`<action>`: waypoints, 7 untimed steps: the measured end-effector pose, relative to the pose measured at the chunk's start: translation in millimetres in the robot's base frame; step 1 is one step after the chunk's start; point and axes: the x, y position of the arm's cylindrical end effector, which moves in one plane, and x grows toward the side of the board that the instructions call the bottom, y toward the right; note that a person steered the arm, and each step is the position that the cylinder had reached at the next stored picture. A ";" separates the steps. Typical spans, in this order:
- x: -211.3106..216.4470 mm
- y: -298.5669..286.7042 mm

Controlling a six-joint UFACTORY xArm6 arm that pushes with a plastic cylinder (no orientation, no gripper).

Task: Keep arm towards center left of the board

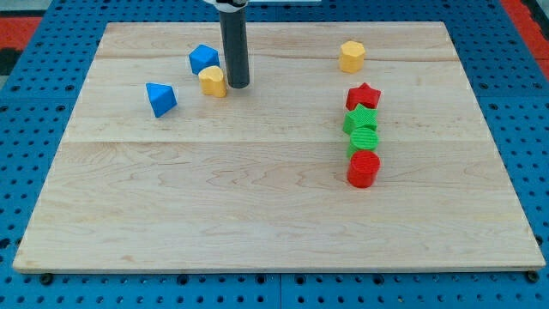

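- My tip (238, 85) sat upper left on the board (257, 206), touching the yellow block (212, 81).
- No pincer here: bare rod, holding nothing.

Straight dark rod (234, 43) coming down from the view's top edge, standing upright. My tip (238, 86) resting on the surface, left of centre and in the view's upper part. Mounting above mostly cropped out.
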 end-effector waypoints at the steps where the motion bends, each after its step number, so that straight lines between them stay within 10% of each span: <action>1: 0.0 -9.0; 4: 0.0 -24.5; 7: 111.8 -87.7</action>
